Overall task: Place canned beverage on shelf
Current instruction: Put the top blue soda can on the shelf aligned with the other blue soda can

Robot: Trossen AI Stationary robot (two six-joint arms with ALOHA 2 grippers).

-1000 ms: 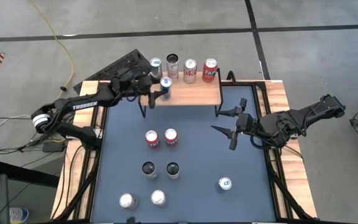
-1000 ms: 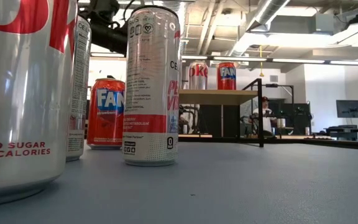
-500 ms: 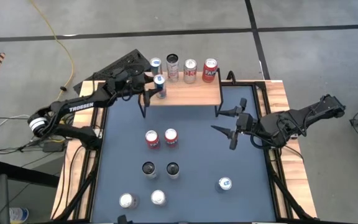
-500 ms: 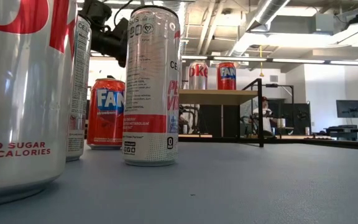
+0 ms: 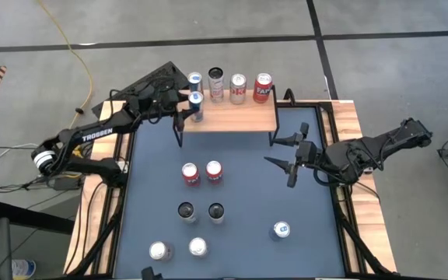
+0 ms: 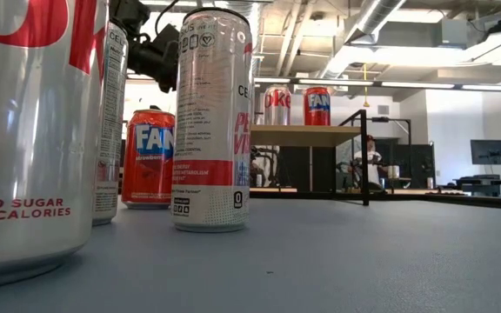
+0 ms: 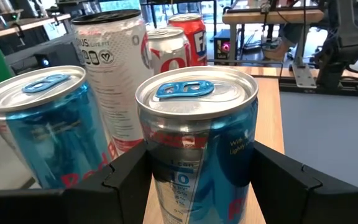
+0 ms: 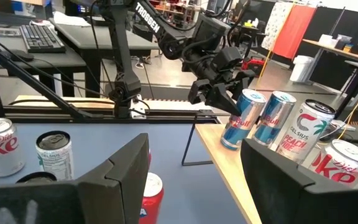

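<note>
Since the earlier overhead frame my left arm has been carrying the blue-and-silver energy-drink can (image 5: 196,105) mostly leftward along the shelf, to its left end in front of the twin can.

Overhead, I am seeing the left pincer (image 5: 185,106) pinching that can over the left end of the shelf (image 5: 239,117), a low rack with a light wooden top and thin black legs. Four cans are already lined along its back: a second blue-and-silver can (image 5: 194,80), a tall white slim can (image 5: 215,83), a silver cola can (image 5: 238,88) and a red orange-soda can (image 5: 263,87). My right pincer (image 5: 289,154) is waiting spread and empty over the dark table (image 5: 247,194), right of centre. Seven more cans are standing on the table, so I judge the task about halfway.

At table height, I am catching only the silver cola can and red can on the wooden top; tall cans in the foreground are hiding the left end.

Through the left wrist camera, both dark fingers (image 7: 128,180) are pressing the carried can's sides, close beside its blue twin. I cannot tell whether its base is touching the wood.

Through the right wrist camera, the carried can appears at shelf level beside the row, release still pending.
</note>
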